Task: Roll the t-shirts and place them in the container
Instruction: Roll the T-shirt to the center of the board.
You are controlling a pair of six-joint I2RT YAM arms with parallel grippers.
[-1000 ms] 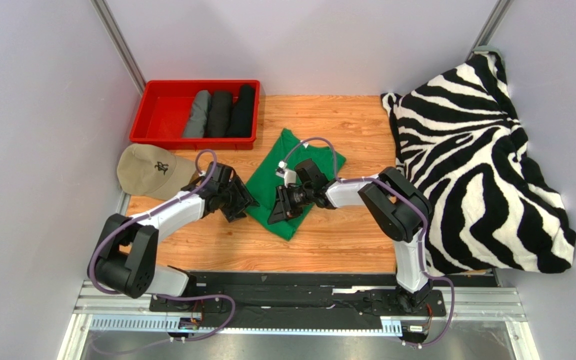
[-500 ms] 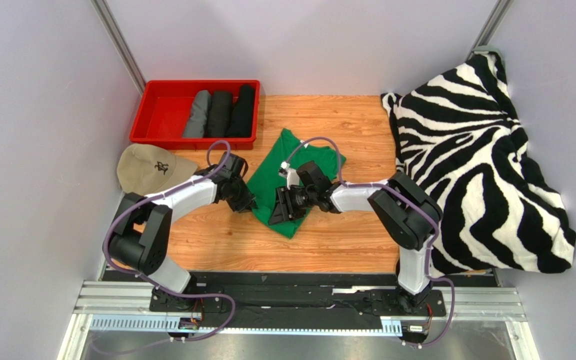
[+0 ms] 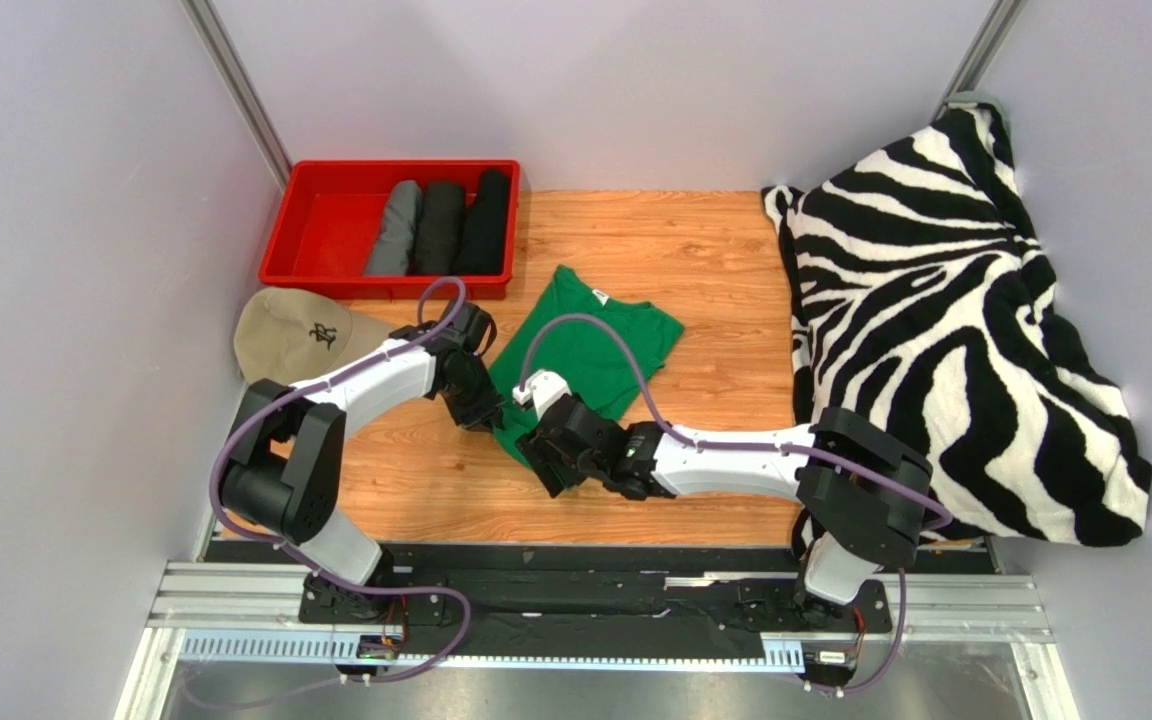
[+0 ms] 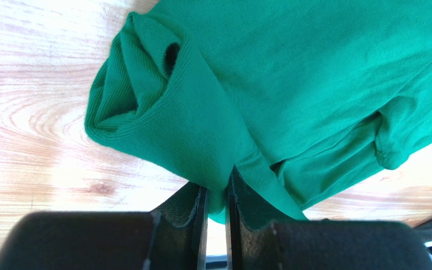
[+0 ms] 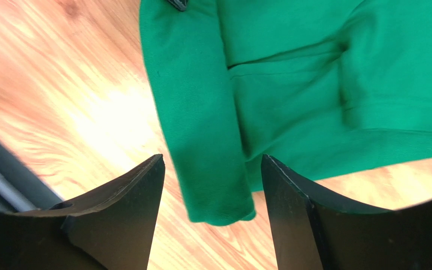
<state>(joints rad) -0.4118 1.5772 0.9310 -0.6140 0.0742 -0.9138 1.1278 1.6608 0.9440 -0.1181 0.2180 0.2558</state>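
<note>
On the surface (image 3: pixel 687 255), from above, the green t-shirt (image 3: pixel 605 338) is lying partly folded. Left wrist view: the left gripper (image 4: pixel 215 188) is clenching its bunched edge. Right wrist view: the right gripper (image 5: pixel 211 158) is gaping, released, over a fold.

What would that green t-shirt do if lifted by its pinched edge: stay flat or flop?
Probably flop: the green t-shirt bunches into soft folds where the left gripper pinches it. It looks light, being thin cloth. Pushed, it would likely wrinkle rather than slide whole across the wooden table.
</note>
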